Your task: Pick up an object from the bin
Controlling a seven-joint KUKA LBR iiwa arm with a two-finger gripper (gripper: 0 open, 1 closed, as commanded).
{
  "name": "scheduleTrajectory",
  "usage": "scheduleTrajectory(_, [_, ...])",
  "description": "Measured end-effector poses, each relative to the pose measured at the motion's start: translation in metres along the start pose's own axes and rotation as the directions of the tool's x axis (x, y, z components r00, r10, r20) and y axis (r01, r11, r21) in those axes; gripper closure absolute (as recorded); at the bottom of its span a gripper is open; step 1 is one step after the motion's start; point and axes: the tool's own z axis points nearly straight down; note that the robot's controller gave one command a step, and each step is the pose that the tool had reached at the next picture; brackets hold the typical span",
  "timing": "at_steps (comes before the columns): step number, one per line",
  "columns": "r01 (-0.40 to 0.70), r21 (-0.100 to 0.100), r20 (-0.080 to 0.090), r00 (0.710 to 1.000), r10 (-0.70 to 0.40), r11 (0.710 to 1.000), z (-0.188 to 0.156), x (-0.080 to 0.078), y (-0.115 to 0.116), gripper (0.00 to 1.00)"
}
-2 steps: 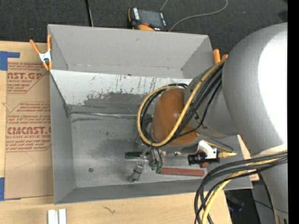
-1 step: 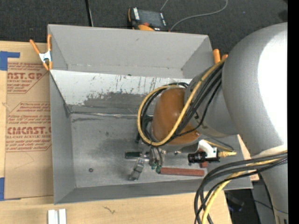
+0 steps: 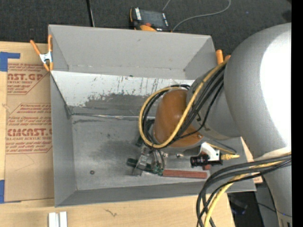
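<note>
Grey arm body (image 3: 258, 93) with orange wrist cover (image 3: 173, 117), nearest us. Below the cover: gripper (image 3: 143, 163), low in the grey metal bin (image 3: 94, 148); open or closed, we cannot tell. Below-right of the cover: flat reddish-brown stick (image 3: 185, 174), nearest the gripper; white-and-black plug-shaped piece (image 3: 207, 158).

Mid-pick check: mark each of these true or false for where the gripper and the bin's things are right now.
1. The gripper is down near the floor of the grey metal bin, by its front wall. True.
2. A reddish-brown flat stick lies along the front wall, on the view's right of the gripper. True.
3. The small white-and-black part lies in the view's rear left corner. False: it lies front right, just behind the stick.
4. A heap covers the view's left half of the floor. False: the things lie front right, near the gripper.
</note>
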Motion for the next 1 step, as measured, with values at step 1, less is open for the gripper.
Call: scheduleTrajectory(1, [0.000,-0.001,0.003,1.000,0.000,1.000,-0.0519,-0.0004,0.0008,1.00])
